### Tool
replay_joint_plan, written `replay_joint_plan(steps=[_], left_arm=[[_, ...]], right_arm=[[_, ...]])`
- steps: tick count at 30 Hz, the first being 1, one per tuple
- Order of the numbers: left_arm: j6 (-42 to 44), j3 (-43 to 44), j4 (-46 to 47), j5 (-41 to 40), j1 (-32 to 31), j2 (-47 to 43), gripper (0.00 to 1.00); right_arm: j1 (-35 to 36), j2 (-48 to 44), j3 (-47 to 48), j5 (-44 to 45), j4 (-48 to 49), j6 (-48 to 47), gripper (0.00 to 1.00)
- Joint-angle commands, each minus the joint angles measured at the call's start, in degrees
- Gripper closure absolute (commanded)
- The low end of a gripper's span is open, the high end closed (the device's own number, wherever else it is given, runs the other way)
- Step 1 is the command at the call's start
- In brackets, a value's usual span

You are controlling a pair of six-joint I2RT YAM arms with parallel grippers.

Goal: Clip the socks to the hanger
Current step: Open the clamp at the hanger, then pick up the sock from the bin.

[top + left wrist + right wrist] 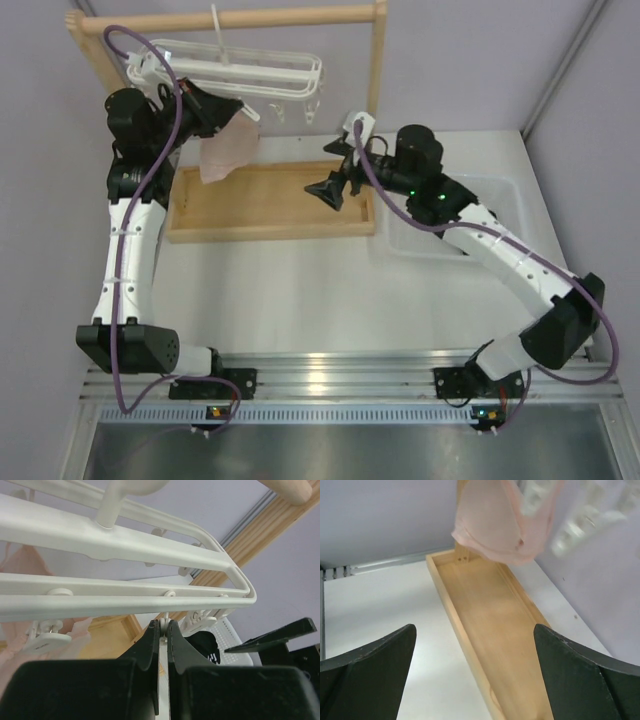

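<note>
Up high, the left gripper (161,626) is clenched just under the hanger (125,555) frame. A black sock (206,647) shows beyond it, below the clips. The right gripper (475,675) gapes wide over the wooden tray (490,625) — pink cloth (495,525) dangles ahead — with white table (300,290) and pale walls (480,60) around.

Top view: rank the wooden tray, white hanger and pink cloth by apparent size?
1. wooden tray
2. white hanger, nearly as long; hanging nearer the camera, so this is unsure
3. pink cloth, clearly smallest
</note>
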Motion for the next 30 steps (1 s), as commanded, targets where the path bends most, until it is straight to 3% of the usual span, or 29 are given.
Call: replay_joint_plan(steps=[1, 6, 11, 14, 19, 30], left_arm=[[0.96, -0.69, 2.24, 0.3, 0.04, -2.2, 1.0], [0.7, -1.31, 2.76, 0.13, -0.05, -2.55, 1.0], [0.26, -1.4, 3.03, 0.39, -0.05, -2.82, 1.0], [0.17, -1.66, 3.2, 0.48, -0.05, -2.82, 1.0], [0.34, -1.66, 3.2, 0.48, 0.04, -2.99, 1.0], [-0.45, -3.59, 5.14, 0.57, -0.05, -2.9, 1.0]], right_arm=[[-8.87, -4.91, -0.88, -9.13, -17.02, 2.12, 0.0], [-25.89, -7.64, -1.94, -12.65, -36.31, -10.13, 0.0], [-40.42, -5.11, -3.78, -6.89, -47.74, -22.45, 0.12], [-44.21, -0.29, -5.1, 2.51, -49.78, -27.39, 0.23], [-51.16, 5.79, -6.07, 7.82, -50.14, -28.64, 0.35], [-53.98, 17.75, -4.23, 13.72, -44.78, -23.72, 0.37]])
